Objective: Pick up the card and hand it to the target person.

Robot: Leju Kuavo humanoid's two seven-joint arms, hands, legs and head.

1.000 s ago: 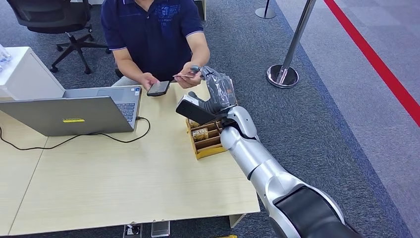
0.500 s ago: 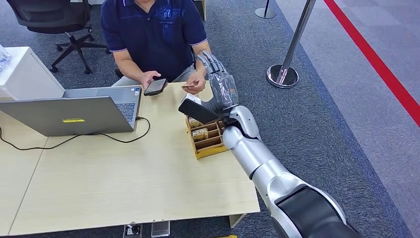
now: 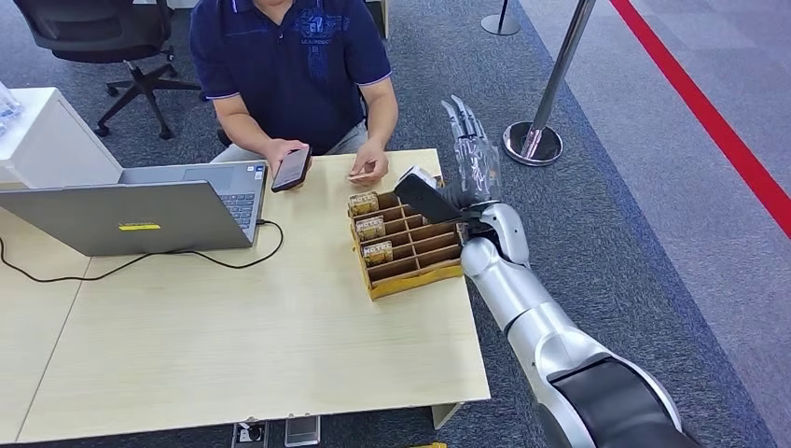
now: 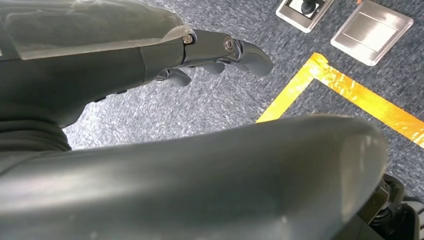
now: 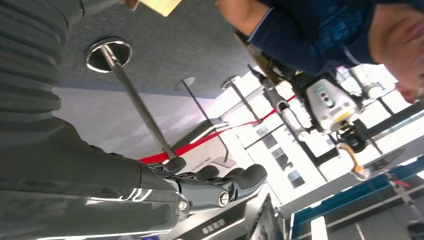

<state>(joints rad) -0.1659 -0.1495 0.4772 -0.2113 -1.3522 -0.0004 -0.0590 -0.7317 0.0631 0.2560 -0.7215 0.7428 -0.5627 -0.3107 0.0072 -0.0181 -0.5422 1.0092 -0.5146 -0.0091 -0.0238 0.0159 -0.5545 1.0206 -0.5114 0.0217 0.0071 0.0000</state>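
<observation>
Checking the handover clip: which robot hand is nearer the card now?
Right. The right hand is raised, open, beside the table edge, apart from the card under the person's hand. The left hand hangs over carpet.

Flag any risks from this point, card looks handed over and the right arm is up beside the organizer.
1. The right hand is open with fingers raised just past the table edge, close to the wooden organizer; a careless retract could clip it or spill its card stacks.
2. The person's hand holding the card rests on the table near that arm, so a fast swing inward risks contact.
3. The stanchion post stands just beyond the hand; an outward swing might hit it.
</observation>
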